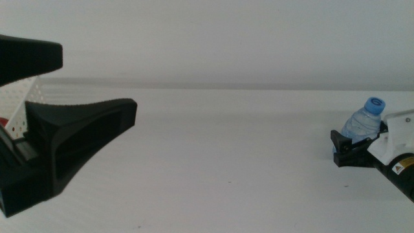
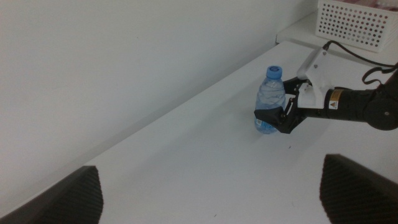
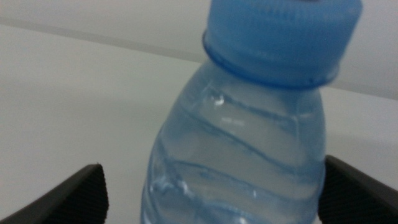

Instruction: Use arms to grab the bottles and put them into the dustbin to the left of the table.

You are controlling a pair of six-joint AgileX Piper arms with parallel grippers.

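Note:
The clear water bottle [image 1: 363,120] with a blue cap stands on the white table [image 1: 226,155] at the right. My right gripper [image 1: 343,145] is open, with one jaw on each side of the bottle's lower body. The right wrist view shows the bottle [image 3: 249,143] between the spread jaws, with a gap on one side. My left gripper [image 1: 97,83] is open and empty, close to the camera at the left, in front of the white perforated dustbin [image 1: 18,98]. A bit of red [image 1: 5,122] shows in the dustbin. The yellow bottle is out of view.
In the left wrist view the right gripper [image 2: 277,118] and the bottle [image 2: 271,93] are far down the table, near the wall. Another white perforated basket [image 2: 354,22] stands on a surface beyond them.

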